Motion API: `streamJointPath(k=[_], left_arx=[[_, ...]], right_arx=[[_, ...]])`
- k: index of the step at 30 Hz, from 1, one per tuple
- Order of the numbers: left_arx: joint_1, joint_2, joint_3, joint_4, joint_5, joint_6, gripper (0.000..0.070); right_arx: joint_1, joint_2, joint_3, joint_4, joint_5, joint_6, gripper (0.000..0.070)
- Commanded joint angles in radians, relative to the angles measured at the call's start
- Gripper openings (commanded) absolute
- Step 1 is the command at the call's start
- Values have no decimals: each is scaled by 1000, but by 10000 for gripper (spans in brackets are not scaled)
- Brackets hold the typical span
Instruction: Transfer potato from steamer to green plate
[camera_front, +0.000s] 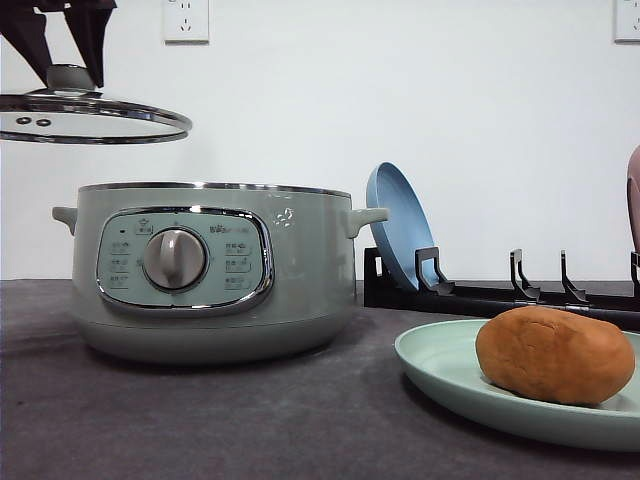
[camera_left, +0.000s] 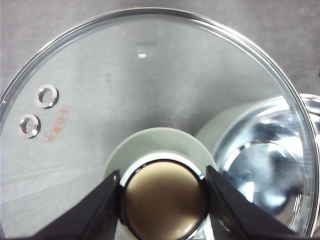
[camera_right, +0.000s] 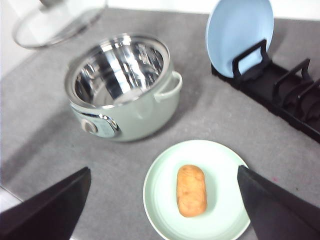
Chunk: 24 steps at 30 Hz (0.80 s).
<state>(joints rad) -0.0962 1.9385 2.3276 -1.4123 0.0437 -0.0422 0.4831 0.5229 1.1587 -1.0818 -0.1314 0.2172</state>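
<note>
The potato (camera_right: 191, 190) lies on the green plate (camera_right: 160, 200) beside the empty steamer (camera_right: 122, 85), so our job looks done. Our left hand (camera_left: 162, 187) grips the lid (camera_left: 150, 90) above the steamer; our right hand (camera_right: 162, 200) is open.

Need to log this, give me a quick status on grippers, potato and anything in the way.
Left gripper shut on glass lid knob, held above table. Right gripper open above green plate. Potato on plate, steamer empty. Nothing in the way.
</note>
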Motion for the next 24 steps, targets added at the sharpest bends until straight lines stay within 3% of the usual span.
streamJointPath(k=[1, 24], left_arx=[[-14, -8, 49, -4, 6, -2, 0], [-287, -8, 46, -8, 10, 0, 0]], right_arx=[[5, -2, 18, 8, -2, 17, 593], [5, -2, 18, 36, 2, 19, 593]])
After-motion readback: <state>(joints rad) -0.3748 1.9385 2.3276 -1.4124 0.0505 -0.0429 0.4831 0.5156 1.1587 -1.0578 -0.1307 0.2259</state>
